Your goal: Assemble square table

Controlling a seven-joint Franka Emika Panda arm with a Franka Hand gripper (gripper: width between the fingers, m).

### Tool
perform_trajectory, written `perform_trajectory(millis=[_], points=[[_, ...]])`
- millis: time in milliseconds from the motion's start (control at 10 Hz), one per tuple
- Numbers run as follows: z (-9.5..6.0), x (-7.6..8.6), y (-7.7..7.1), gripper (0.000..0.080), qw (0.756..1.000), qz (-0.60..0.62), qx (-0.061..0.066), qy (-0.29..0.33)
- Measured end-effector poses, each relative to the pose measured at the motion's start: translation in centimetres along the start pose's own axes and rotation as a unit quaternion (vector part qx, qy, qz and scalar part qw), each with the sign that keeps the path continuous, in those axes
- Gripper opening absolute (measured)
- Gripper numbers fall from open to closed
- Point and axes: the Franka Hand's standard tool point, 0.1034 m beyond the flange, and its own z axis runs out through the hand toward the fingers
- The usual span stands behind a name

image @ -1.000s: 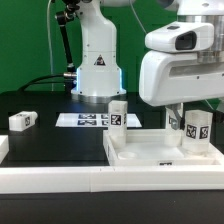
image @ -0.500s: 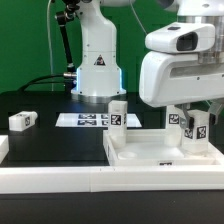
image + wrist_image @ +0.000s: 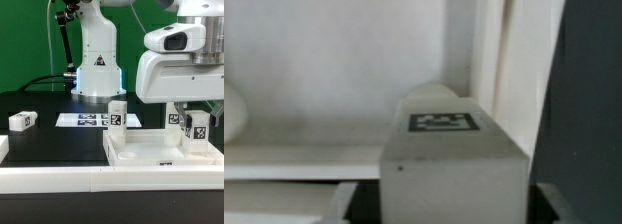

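Note:
The white square table top [image 3: 150, 155] lies at the exterior view's right, rim up. One white tagged leg [image 3: 117, 113] stands upright at its far left corner. My gripper [image 3: 193, 126] is shut on a second leg [image 3: 196, 130], which it holds upright on the top's near right corner. In the wrist view this leg [image 3: 452, 150] fills the space between my fingers [image 3: 342, 200], with the table top [image 3: 331, 70] and its rim behind it. A third leg [image 3: 22, 120] lies on the black table at the left.
The marker board [image 3: 85, 120] lies flat in front of the robot base [image 3: 97, 60]. A long white rail [image 3: 60, 182] runs along the front edge. A white piece [image 3: 3, 148] shows at the left edge.
The held leg's tags now face differently, so the leg has turned in place on the corner. The wrist housing has turned slightly. The other legs have not moved.

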Motion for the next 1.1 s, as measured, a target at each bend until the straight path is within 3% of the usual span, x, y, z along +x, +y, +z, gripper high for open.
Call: perform_trajectory(millis=[400, 800, 1100], points=[[0.04, 0.09, 0.45, 0.0290, 0.981, 0.192, 0.001, -0.002], [0.11, 0.37, 0.28, 0.0290, 0.924, 0.382, 0.013, 0.005], [0.04, 0.41, 0.30, 0.0290, 0.884, 0.468, 0.015, 0.001]])
